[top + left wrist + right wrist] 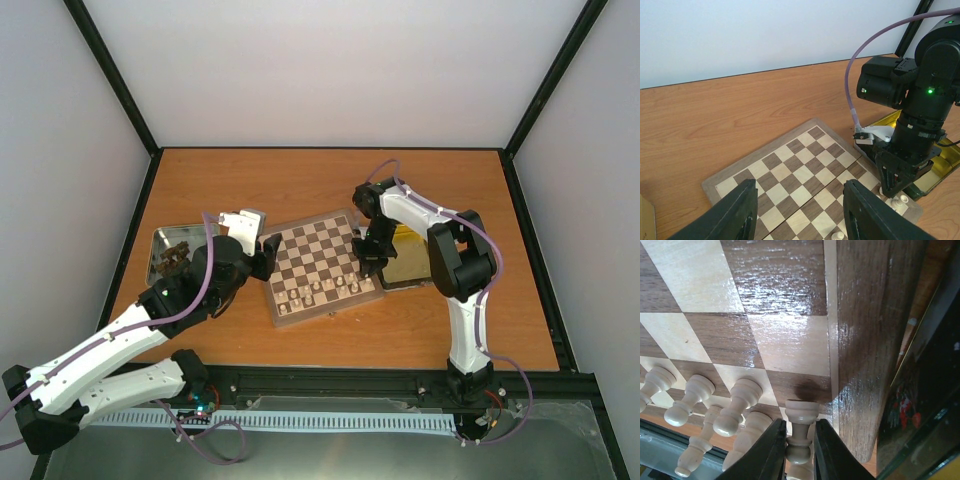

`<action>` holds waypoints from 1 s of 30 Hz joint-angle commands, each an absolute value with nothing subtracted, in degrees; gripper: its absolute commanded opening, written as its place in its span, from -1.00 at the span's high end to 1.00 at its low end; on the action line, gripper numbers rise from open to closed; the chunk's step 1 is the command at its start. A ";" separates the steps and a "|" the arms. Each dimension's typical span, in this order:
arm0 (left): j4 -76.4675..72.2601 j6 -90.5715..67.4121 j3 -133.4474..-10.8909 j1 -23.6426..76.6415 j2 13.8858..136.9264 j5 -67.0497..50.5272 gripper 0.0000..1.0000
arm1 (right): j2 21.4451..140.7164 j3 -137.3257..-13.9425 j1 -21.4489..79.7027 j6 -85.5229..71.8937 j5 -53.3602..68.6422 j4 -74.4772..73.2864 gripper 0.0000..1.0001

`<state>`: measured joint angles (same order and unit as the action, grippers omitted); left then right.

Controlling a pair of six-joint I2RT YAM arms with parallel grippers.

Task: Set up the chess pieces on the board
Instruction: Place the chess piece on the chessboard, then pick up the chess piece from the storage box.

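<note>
Seemingly, the right end effector (799, 425) clamps a cream chessman (801, 412) upright near a corner of the board (785, 285).

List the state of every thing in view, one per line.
board: flat, near rows holding cream pieces.
near-corner cream piece: upright on the dark square next to the corner square.
right gripper: closed around near-corner cream piece.
left gripper: open, empty.
silver tray: holding dark pieces.

board (312, 246) between tray (163, 241) and tin (408, 266), bearing chess pieces (320, 291)
</note>
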<state>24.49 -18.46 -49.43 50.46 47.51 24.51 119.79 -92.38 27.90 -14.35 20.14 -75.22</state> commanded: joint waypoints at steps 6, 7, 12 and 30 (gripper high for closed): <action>25.05 -17.29 -49.49 50.10 47.51 25.56 0.04 | 119.17 -94.15 28.17 -14.30 20.03 -75.85 0.58; 25.05 -17.25 -49.53 50.08 47.54 25.51 0.05 | 119.18 -94.25 28.21 -14.34 20.12 -75.78 0.58; 25.02 -17.27 -49.53 50.10 47.68 25.46 0.04 | 118.72 -94.76 28.21 -14.26 20.21 -75.68 0.52; 22.62 -17.72 -49.19 50.10 50.28 23.02 0.02 | 95.09 -80.01 24.79 -26.99 -1.61 -57.36 0.19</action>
